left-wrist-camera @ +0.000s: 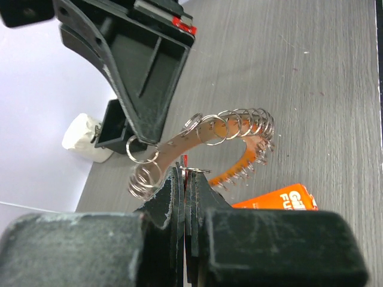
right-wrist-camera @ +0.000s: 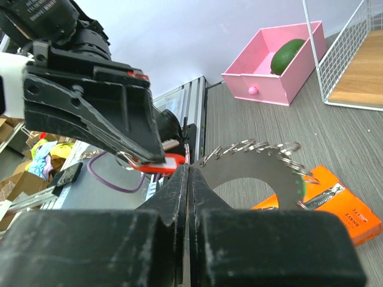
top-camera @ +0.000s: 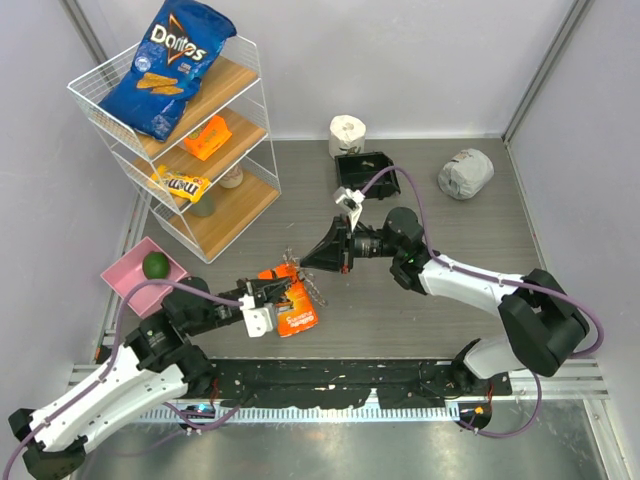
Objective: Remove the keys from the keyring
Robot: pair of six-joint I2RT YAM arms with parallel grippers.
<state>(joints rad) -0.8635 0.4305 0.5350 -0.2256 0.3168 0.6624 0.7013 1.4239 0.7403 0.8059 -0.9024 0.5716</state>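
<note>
Silvery metal sits at the centre of my feeds: the keyring [right-wrist-camera: 269,170], a flat wide band edged with small split rings [left-wrist-camera: 251,122], is held up off the grey table [top-camera: 450,300] between the two arms, just above an orange packet [top-camera: 298,318] lying flat on the tabletop.

On my left wrist camera the left gripper [left-wrist-camera: 184,176] has its fingers pressed fully together, with the red key pinched at their tips. A sliver of red shows right there. From the right wrist camera I read that as the red-headed key [right-wrist-camera: 158,165], held in the left gripper's tip and reaching across to my right fingertips.

The right gripper [right-wrist-camera: 187,173] also has its fingers squeezed together with no gap. Seen from the left wrist, its tip sits against one small split ring at the band's near end. I cannot tell whether that ring, the red key or the band itself is between the pads.

In the overhead view the two grippers meet tip to tip near the table's middle. A pink box [top-camera: 120,275] holding a green avocado [top-camera: 155,264] stands beside the left arm. A white wire shelf [top-camera: 250,130] with a Doritos bag [top-camera: 165,65] on top stands at the far left. A toilet roll [top-camera: 347,130] stands by the back wall.
</note>
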